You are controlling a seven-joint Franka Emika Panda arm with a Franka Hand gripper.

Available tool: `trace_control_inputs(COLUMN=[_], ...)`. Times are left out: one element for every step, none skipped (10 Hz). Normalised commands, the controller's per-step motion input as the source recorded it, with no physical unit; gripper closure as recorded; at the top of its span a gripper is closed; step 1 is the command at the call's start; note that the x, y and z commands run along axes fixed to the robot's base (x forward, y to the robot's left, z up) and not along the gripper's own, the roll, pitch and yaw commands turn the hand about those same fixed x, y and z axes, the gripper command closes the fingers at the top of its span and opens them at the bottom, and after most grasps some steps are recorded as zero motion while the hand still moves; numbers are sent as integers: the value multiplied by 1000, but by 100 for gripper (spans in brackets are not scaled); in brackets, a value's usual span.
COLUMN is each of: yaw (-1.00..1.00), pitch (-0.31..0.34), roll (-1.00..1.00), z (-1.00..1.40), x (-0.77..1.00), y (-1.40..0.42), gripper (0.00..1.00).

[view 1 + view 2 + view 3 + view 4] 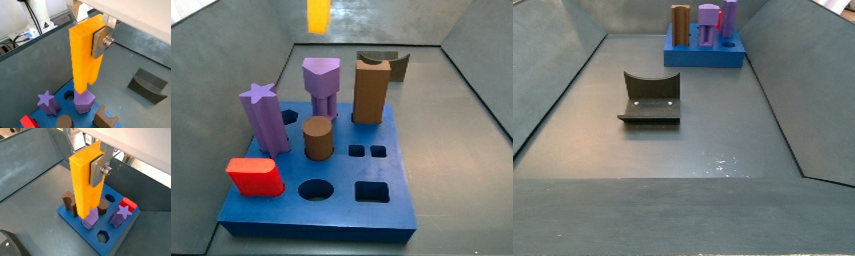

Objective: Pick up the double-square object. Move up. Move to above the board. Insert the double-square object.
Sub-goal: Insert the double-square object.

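My gripper is shut on the double-square object, a tall yellow-orange block. One silver finger plate presses its side and the other finger is hidden behind it. Both wrist views show the grip; the gripper holds the block upright, high above the blue board. In a side view only the block's lower end shows, at the top edge, above the far part of the board. Two small square holes lie open in the board's top.
On the board stand a purple star peg, another purple peg, a brown notched block, a brown cylinder and a red piece. The dark fixture stands on the grey floor away from the board. Grey walls enclose the floor.
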Motion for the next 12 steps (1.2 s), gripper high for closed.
trace_control_inputs(yaw=[0, -243, -860, -857, -846, -800, -706, -517, -429, -431, -643, -903], pitch=[3, 31, -43, -86, -110, -110, -66, -34, -41, -41, -50, -41], roll=[1, 53, 86, 90, 81, 83, 54, 0, 0, 4, 49, 49], z=[0, -31, -251, -297, -289, -291, -209, -51, -46, -100, -191, -194], x=[46, 43, 83, 120, 129, 189, 300, 511, 611, 606, 380, 86], y=[-11, -117, -251, -249, -249, -260, -263, -271, -289, -300, -274, -223], gripper=[100, 100, 100, 100, 100, 100, 100, 100, 100, 100, 100, 100])
